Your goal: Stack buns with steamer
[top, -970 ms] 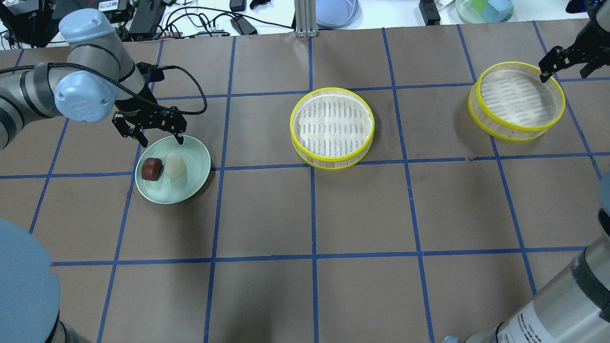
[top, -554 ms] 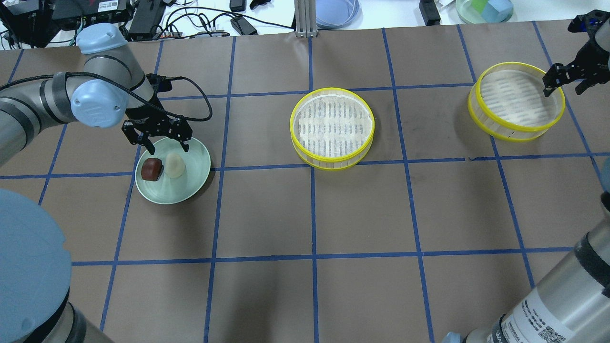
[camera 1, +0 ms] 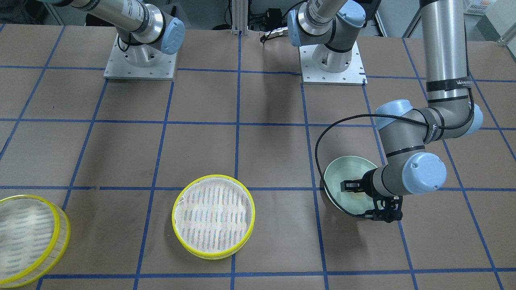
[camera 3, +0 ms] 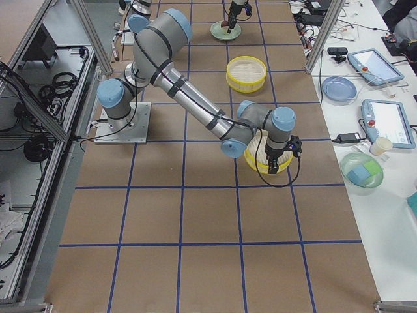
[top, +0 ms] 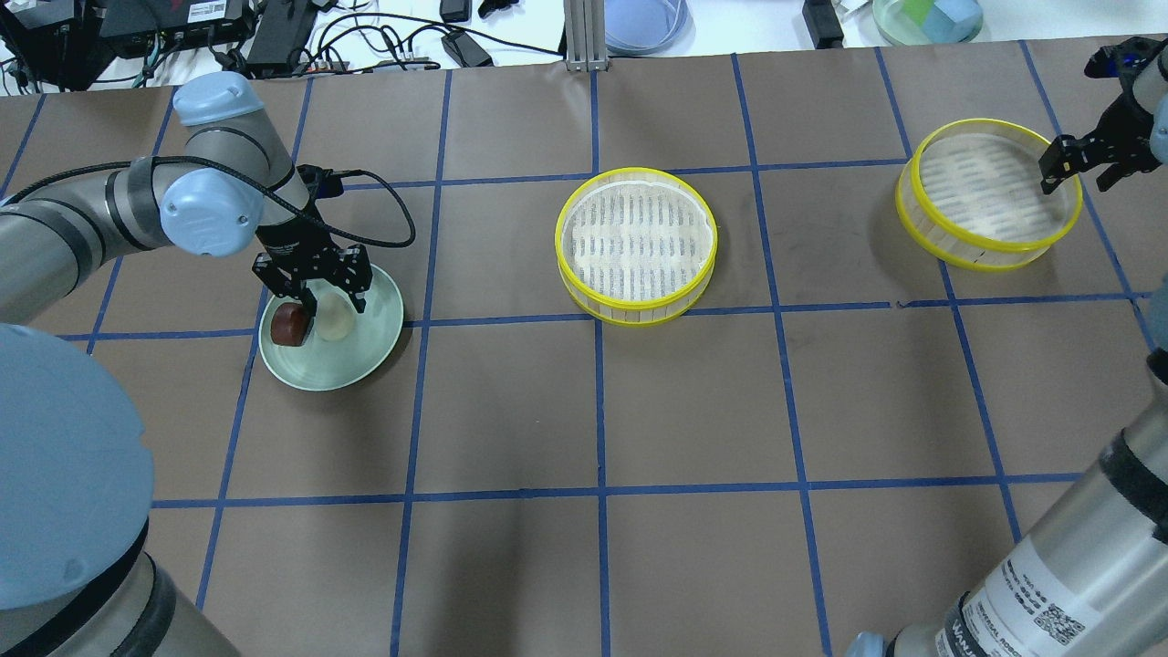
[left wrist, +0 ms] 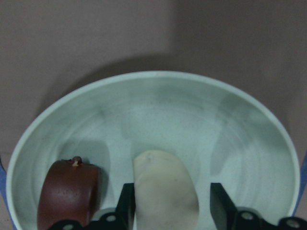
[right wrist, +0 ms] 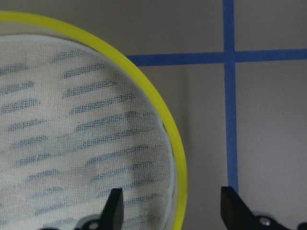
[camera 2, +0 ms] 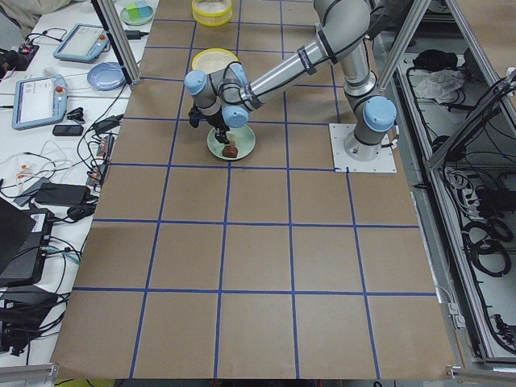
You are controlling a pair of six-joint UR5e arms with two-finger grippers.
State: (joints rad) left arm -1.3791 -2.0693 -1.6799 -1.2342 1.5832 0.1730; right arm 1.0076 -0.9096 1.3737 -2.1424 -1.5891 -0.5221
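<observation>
at the left of the overhead view, the left gripper [left wrist: 173, 207] hangs low over a pale green plate [top: 370, 351] that sits on the brown worktop [top: 511, 411]. its fingers [left wrist: 222, 205] are spread apart and point down, one on each side of the cream-white bun [top: 335, 319]. in the wrist view one finger stands just beside the bun's edge and a gap shows between the bun and the other finger, so nothing is clamped. the reddish-brown bun [top: 290, 325] lies on the same plate, just beside the cream one on its left and outside the fingers. the reddish-brown bun sits toward the plate's left side in the overhead view and the cream one near its middle, both well apart from either tray.

further right, near the worktop's middle, the middle steamer tray [top: 636, 242] stands flat, yellow rim up, its whitish slatted floor showing in full. it sits across one of the blue tape lines [top: 598, 411] that grid the worktop.

at the far right the right steamer tray [top: 981, 196] stands well apart from the middle one. the right gripper [right wrist: 175, 208] is at its right-hand rim with its fingers parted. in the wrist view one finger is over the slatted floor inside the tray and the other is over the worktop outside, with the yellow rim between them. whether either finger touches the rim i cannot tell.
</observation>
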